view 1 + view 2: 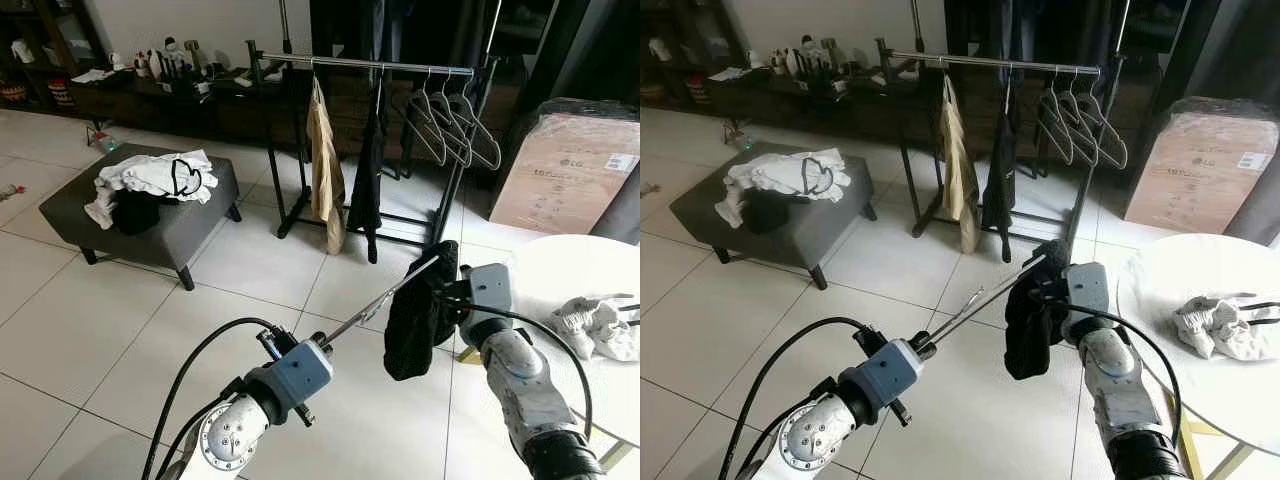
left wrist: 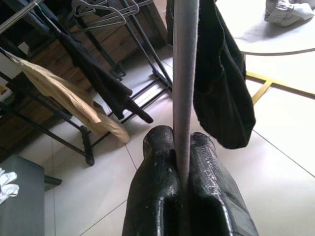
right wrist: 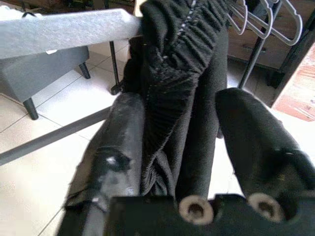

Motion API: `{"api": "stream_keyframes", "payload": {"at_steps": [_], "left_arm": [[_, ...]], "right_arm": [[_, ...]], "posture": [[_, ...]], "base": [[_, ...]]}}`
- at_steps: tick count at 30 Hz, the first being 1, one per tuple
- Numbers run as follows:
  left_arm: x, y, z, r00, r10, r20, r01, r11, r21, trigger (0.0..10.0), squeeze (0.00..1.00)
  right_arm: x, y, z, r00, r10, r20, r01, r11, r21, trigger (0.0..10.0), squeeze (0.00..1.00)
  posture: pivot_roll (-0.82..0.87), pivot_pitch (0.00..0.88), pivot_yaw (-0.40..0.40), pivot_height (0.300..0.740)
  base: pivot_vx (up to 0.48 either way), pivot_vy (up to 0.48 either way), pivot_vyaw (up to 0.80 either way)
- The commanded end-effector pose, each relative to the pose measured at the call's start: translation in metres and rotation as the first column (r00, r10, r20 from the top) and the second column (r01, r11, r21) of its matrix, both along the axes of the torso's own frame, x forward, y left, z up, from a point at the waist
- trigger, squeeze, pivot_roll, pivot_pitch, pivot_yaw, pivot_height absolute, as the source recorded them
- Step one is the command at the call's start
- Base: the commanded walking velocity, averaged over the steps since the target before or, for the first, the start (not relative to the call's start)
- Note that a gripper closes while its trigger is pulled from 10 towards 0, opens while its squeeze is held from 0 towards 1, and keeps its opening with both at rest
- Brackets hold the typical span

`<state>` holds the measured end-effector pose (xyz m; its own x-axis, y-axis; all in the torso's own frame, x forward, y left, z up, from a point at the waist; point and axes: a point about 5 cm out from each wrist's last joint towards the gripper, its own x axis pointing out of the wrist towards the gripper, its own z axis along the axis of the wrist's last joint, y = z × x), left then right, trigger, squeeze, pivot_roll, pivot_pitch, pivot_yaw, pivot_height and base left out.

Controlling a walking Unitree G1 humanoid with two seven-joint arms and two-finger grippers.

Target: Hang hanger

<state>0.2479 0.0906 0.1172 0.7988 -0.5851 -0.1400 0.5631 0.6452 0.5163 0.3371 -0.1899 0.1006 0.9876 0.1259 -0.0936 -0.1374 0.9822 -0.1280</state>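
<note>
Left gripper [image 2: 183, 162], jaws pinched tight on the grey bar of the hanger [image 1: 385, 295] — bar runs straight out between the two black fingers [image 2: 152, 196], no slack showing. Right gripper [image 3: 177, 132], jaws parted w/ the black garment [image 1: 415, 310] bunched between them; can't tell whether they actually bite the cloth or just sit around it.

Hanger sits mid-air between the two arms, over the tiled floor [image 1: 250, 270], well short of the clothes rack [image 1: 380, 65]. Grey, slim, matte bar; far end buried under the garment, hook visible, sticking out mid-hanger.

Handling, my read: hanger's stiff and light, so one pinch on the bar steers it fine, but it's held out near one end, so the cloth's weight will lever it down. Garment is soft, ribbed, floppy — could slide off if the bar tilts. Best hold is probably nearer the neck or hook, w/ the right side steadying the cloth.

Beyond: rack rail carries a tan garment [image 1: 325, 165], a dark one [image 1: 368, 180] and empty hangers [image 1: 450, 125]. Grey ottoman [image 1: 190, 225] w/ laundry off to the left, white round surface [image 1: 560, 270] on the right, cardboard box [image 1: 570, 170] behind.
</note>
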Motion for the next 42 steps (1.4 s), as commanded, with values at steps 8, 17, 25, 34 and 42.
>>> {"api": "stream_keyframes", "payload": {"at_steps": [8,17,25,34,42], "left_arm": [[-0.002,-0.002,0.004,1.0,-0.02,0.019,0.02,1.0,0.001,10.0,0.0],[-0.002,-0.003,0.003,1.0,-0.023,0.017,0.023,1.0,0.006,10.0,0.0],[-0.002,0.0,0.0,1.0,-0.017,-0.005,0.017,1.0,0.023,10.0,0.0],[0.002,0.005,-0.011,0.992,0.058,-0.116,-0.054,0.998,0.04,10.0,0.0],[0.006,0.006,-0.017,0.979,0.096,-0.181,-0.087,0.995,0.053,10.0,0.0]], "right_arm": [[0.001,0.004,-0.001,1.0,0.011,-0.017,-0.01,0.999,0.039,0.0,0.0],[0.0,0.005,-0.001,1.0,0.022,-0.011,-0.021,0.998,0.052,0.0,0.0],[0.001,0.004,0.004,0.999,0.026,0.019,-0.027,0.999,0.031,0.0,0.0],[0.003,0.004,0.023,0.991,0.095,0.096,-0.084,0.99,-0.114,0.0,0.0],[-0.004,0.025,0.027,0.959,0.261,0.112,-0.238,0.954,-0.182,0.0,0.0]], "posture": [[-0.03,0.09,0.027,0.74],[-0.03,0.089,0.026,0.74],[-0.03,0.09,0.026,0.74],[-0.04,0.092,0.023,0.74],[-0.04,0.091,0.022,0.74]], "base": [[0.0,0.0,0.0],[0.0,0.0,0.0],[0.0,0.0,0.0],[0.0,0.0,0.0],[0.0,0.0,0.0]]}}
